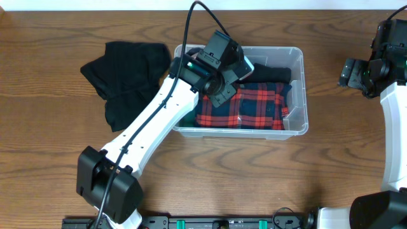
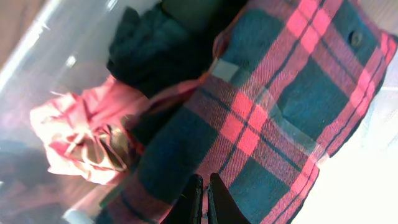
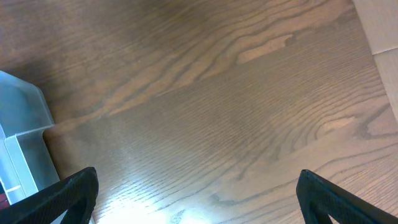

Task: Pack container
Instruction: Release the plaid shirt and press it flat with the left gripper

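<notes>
- Left gripper (image 2: 206, 182) sits lowest in its wrist view, both fingers pressed together right over the plaid cloth (image 2: 280, 106). Whether a fold is pinched between them I cannot tell.
- Container (image 1: 304, 95) stands on the table (image 1: 254, 178) toward the far edge, near the middle, with the left arm reaching into its left half.
- Inside it the plaid cloth lies on top. A dark cloth (image 1: 275, 74) sits against the far wall, and a crumpled pink cloth (image 2: 81, 137) is tucked beside the plaid.
- Black garment (image 1: 124, 79) lies heaped on the table just beside the container's left wall, not packed.
- Right gripper (image 3: 199, 193) is spread wide and empty over bare wood, well right of the container.
- Step in hand, as I judge it: tidying or pressing the plaid into place, so packing looks partly done.
- Next move likely calls for lowering the left gripper further into the container, onto the plaid.
</notes>
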Robot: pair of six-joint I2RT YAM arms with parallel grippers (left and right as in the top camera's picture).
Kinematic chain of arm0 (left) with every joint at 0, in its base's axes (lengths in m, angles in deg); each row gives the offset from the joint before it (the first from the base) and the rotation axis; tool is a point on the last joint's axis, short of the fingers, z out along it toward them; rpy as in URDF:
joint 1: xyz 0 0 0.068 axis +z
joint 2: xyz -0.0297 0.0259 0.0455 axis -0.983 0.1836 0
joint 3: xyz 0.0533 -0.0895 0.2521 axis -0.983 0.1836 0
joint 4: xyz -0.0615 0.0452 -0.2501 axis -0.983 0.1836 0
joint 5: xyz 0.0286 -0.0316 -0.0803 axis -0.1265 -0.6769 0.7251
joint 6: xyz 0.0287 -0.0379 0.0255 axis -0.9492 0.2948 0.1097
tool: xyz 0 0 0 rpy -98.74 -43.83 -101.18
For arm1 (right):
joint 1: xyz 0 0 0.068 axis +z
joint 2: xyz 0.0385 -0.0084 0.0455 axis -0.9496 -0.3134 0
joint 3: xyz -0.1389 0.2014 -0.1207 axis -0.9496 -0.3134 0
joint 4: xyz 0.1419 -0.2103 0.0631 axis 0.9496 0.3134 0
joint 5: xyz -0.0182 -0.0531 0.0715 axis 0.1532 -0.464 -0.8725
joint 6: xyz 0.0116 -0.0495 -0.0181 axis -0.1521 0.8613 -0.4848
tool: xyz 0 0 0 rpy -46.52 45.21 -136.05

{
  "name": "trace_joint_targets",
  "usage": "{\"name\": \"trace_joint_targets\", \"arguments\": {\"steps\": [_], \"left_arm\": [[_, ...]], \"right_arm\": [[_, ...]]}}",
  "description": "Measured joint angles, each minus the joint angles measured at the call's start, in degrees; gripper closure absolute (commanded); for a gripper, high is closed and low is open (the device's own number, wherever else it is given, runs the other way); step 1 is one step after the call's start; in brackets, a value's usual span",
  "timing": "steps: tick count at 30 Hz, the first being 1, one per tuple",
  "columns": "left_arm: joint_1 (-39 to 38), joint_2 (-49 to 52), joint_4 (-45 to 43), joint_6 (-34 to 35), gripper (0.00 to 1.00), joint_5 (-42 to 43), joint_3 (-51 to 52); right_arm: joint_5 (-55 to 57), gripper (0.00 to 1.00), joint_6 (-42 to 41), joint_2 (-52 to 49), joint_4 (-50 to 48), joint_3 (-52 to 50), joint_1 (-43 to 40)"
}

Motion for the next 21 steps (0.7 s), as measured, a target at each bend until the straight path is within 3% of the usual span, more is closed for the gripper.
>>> {"name": "trace_joint_targets", "arguments": {"steps": [21], "left_arm": [[0.63, 14.21, -2.23, 0.39, 0.94, -0.07, -0.39]], "right_arm": [[0.0, 0.01, 0.0, 0.0, 0.0, 0.0, 0.0]]}}
